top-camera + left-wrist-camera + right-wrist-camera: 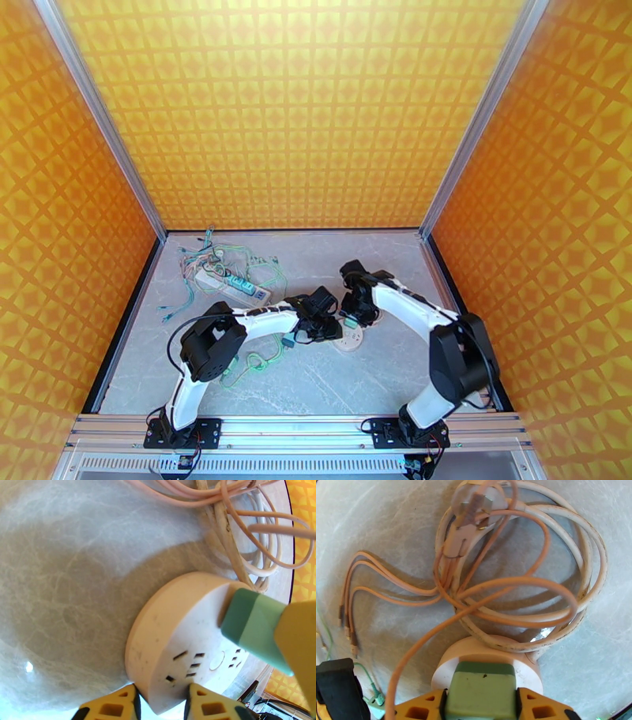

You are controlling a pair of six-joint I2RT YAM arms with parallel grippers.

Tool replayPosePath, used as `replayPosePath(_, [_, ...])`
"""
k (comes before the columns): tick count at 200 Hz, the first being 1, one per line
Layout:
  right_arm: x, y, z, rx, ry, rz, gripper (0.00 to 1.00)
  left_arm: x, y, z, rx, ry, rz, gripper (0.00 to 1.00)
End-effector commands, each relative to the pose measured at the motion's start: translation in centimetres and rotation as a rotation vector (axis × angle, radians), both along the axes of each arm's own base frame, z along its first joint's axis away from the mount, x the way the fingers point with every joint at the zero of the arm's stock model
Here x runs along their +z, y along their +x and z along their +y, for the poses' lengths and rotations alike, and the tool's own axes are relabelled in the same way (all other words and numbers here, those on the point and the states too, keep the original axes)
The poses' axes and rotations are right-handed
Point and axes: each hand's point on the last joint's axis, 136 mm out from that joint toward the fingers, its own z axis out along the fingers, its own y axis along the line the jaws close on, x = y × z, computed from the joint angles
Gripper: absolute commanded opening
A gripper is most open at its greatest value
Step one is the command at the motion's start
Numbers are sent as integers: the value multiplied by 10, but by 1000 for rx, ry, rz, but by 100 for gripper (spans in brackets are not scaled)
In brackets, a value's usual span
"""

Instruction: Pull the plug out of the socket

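Note:
The round white socket (185,638) lies flat on the marble table, and its left rim sits between my left gripper's (162,702) yellow fingers (114,708), which are shut on it. A green plug (252,626) meets the socket's top face at its far right side. In the right wrist view, the plug (482,689) is clamped between the yellow fingers (420,709) of my right gripper (482,705), with the socket (444,665) just beneath. From above, both grippers (320,318) (353,314) meet over the socket (348,341) at mid-table.
A coil of white cord and pinkish cables (521,578) lies right behind the socket. A white power strip (229,286) with tangled green cables (261,359) sits at the back left. Orange walls close in the table on three sides.

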Motion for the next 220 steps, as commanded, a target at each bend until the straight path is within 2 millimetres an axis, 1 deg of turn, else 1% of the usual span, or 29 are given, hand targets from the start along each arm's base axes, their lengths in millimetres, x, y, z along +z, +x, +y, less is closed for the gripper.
replayPosePath(1, [20,13,73,125,189,-39,31,-142,-93,86,-122,455,253,30])
replayPosePath(11, [19,14,80,143,175,-30,29,-145,-95,87,-130,464,257,29])
replayPosePath(37, [17,14,101,203,164,2,29,-148,-97,89,-143,483,249,29])
replayPosePath(46, [14,15,105,217,154,15,29,-149,-97,89,-143,483,249,29])
replayPosePath(60, [16,18,110,226,161,16,29,-150,-97,89,-145,485,250,29])
replayPosePath(77, [24,23,109,240,149,-4,29,-150,-98,90,-144,485,250,28])
replayPosePath(97, [32,24,102,244,139,-16,29,-151,-99,91,-144,490,254,28])
replayPosePath(123, [38,23,83,185,177,-55,29,-153,-100,95,-139,496,259,26])
replayPosePath(159, [40,15,54,81,256,-105,29,-154,-100,96,-137,495,263,25])
replayPosePath(178, [43,13,43,39,293,-133,29,-155,-101,96,-138,493,266,25])
replayPosePath(199, [45,12,39,8,337,-151,29,-155,-101,95,-138,491,269,25])
replayPosePath(220, [43,12,41,-13,384,-150,29,-156,-101,95,-136,488,271,25])
